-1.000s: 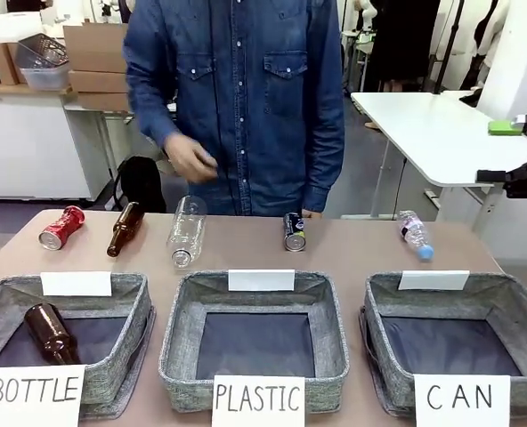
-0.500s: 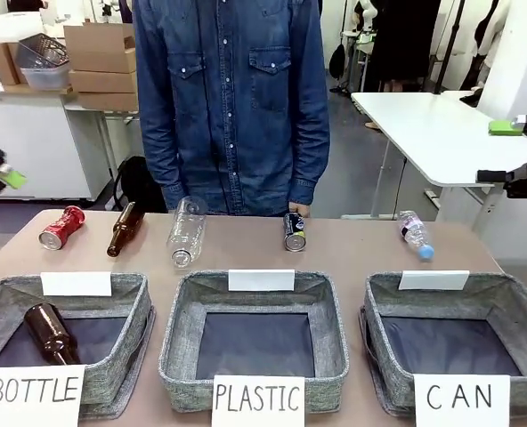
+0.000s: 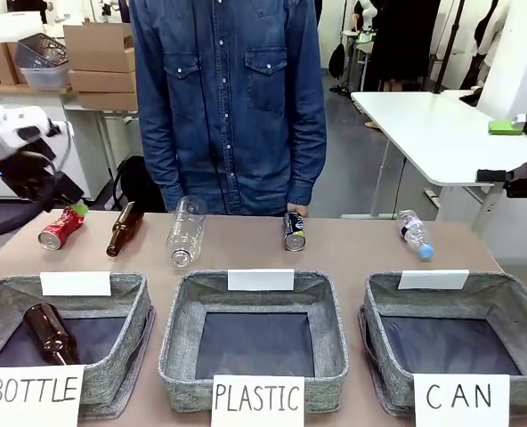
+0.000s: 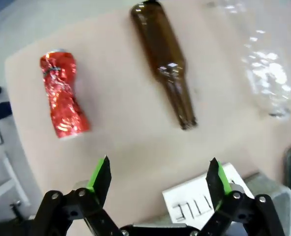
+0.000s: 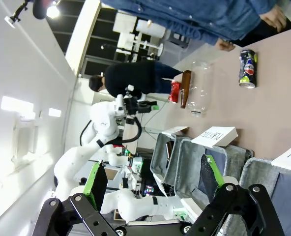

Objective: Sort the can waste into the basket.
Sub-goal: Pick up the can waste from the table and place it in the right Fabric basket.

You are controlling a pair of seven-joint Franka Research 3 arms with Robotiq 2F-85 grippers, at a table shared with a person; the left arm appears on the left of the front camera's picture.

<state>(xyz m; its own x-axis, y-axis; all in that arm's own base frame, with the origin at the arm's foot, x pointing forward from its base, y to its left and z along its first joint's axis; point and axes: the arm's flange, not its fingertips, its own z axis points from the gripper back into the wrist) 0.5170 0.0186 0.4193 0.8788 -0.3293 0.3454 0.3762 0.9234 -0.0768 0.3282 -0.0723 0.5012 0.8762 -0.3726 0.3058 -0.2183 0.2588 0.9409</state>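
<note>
Since the red can (image 4: pixel 62 96) lies upper left in the wrist view, off the spread left tool's (image 4: pixel 158 169) centreline, a straight descent could miss it or roll it against the brown bottle (image 4: pixel 167 64); right tool (image 5: pixel 150 182) also spread, empty; basket (image 3: pixel 377 311) lower right, front view

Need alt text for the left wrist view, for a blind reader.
The left gripper, jaws open and empty, hangs above a tan table. Lying beyond it: a crushed red can at picture left, a brown glass bottle in the middle, a clear plastic bottle at right.
</note>
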